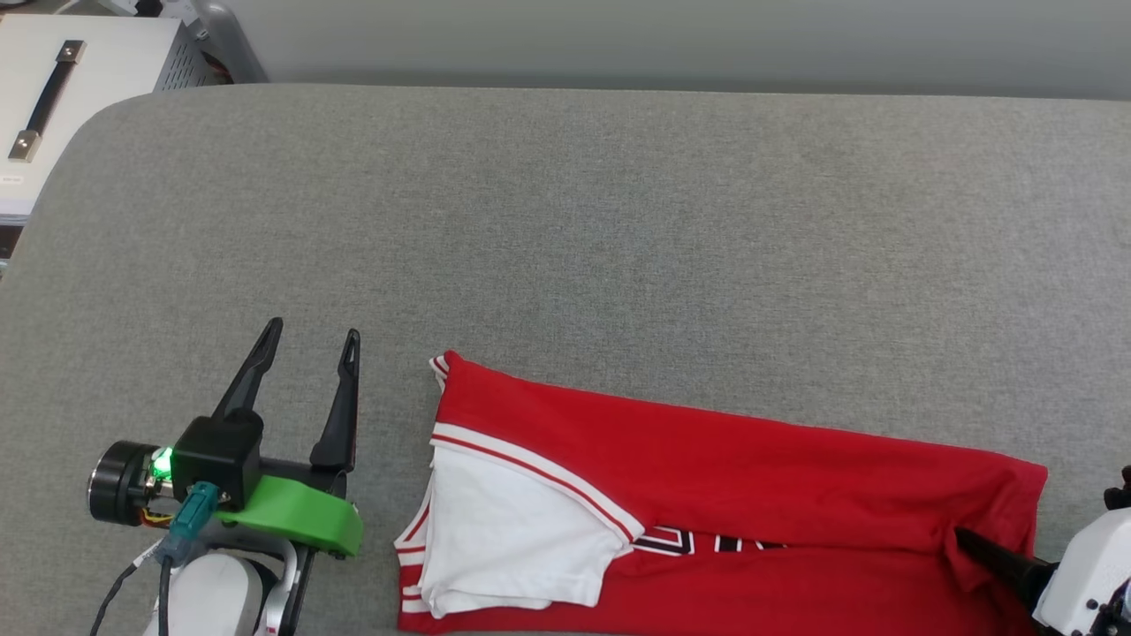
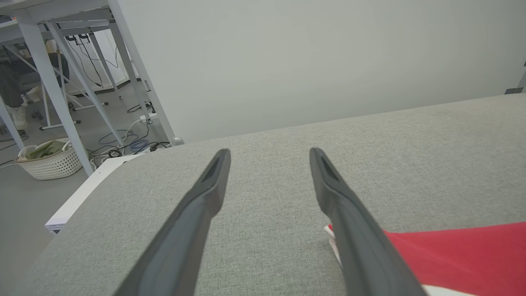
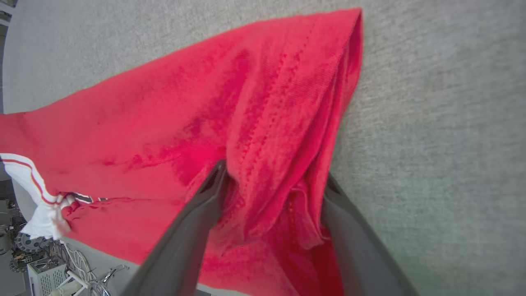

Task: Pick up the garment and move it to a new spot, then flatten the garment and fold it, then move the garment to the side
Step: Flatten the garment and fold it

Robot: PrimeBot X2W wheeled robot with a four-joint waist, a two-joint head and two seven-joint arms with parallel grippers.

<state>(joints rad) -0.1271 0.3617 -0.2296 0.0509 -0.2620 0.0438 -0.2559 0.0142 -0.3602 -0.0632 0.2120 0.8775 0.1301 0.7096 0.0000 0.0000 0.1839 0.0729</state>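
Big grey cloth table top (image 1: 618, 221) w/ a round corner takes up most of the head view. Past that corner sits a white box (image 1: 115, 62) w/ a long black handle (image 1: 49, 99) on top. Behind the table is a plain pale wall (image 2: 308, 61). In the left wrist view, white metal legs (image 2: 53, 86) stand on a grey floor (image 2: 20, 213). By them sits a white basket (image 2: 51, 166) w/ smth green (image 2: 45, 149) in it, & wires (image 2: 131, 144) lie on the floor nearby
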